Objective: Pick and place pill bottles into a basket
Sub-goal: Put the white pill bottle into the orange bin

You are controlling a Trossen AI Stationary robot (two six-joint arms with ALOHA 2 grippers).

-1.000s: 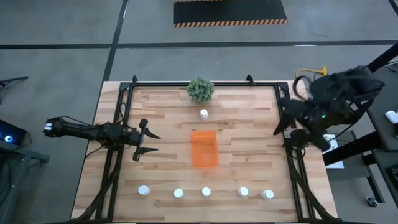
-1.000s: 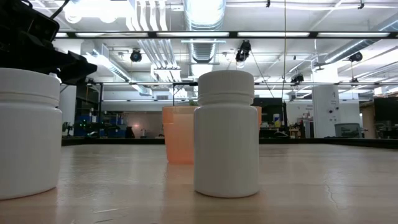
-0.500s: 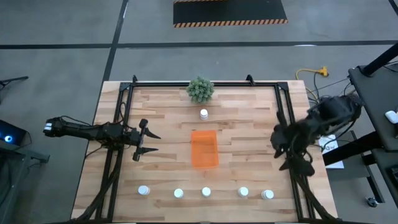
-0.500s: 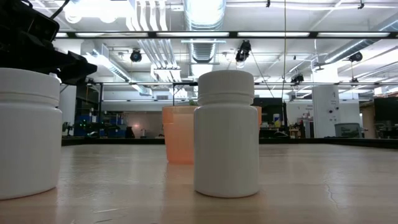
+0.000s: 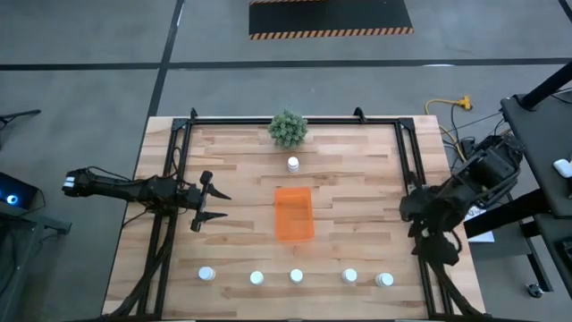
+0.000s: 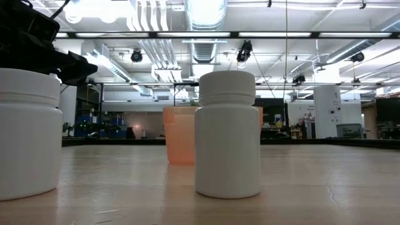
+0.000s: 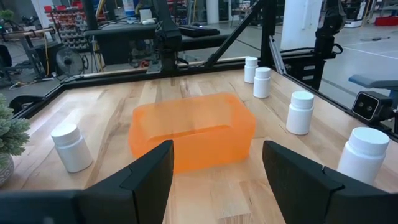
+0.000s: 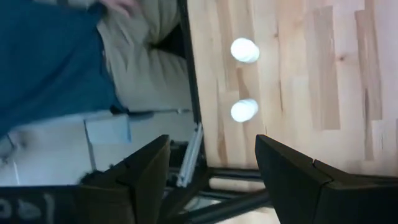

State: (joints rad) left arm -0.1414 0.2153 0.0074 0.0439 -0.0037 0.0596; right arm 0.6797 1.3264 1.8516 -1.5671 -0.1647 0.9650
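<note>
Five white pill bottles stand in a row along the near edge, and one more stands on its base beyond the orange basket at mid-table. My left gripper is open and empty left of the basket, facing it; its wrist view shows the basket and bottles ahead of my left gripper. My right gripper is open and empty over the right rail, pointing down. Its wrist view shows my right gripper with two bottles beyond it.
A green bushy plant stands at the far edge. Black frame rails run along the table's sides. A person stands past the table's near right corner. The low view shows two bottles close up, with the basket behind them.
My right arm has swung down and toward the table's near edge along the right rail, and its gripper has turned as it went. The left arm, the bottles and the basket have stayed still.
</note>
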